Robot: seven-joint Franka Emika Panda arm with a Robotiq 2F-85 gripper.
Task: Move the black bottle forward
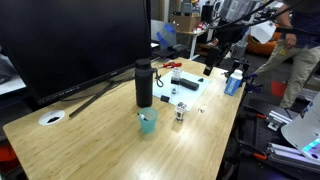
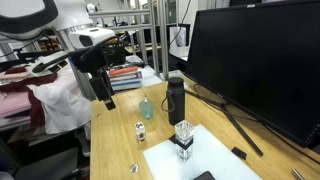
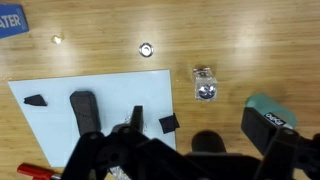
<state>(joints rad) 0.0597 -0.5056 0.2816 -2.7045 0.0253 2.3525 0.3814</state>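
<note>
The black bottle [image 1: 144, 84] stands upright on the wooden table in front of the monitor, also in an exterior view [image 2: 176, 98]. The small teal cup [image 1: 148, 122] stands close beside it, also in an exterior view [image 2: 147, 108]. My gripper [image 2: 103, 88] hangs open and empty in the air, well above the table and apart from the bottle; it also shows at the table's far end [image 1: 215, 60]. In the wrist view the gripper [image 3: 180, 140] frames a dark round top, apparently the bottle [image 3: 207, 143], with the teal cup [image 3: 262, 105] by one finger.
A white sheet [image 3: 60, 100] carries small black parts. A small glass jar [image 3: 205, 86] and a metal ring [image 3: 146, 48] lie on the wood. A large monitor [image 1: 70, 40] stands behind the bottle. A white cable grommet sits near a table corner.
</note>
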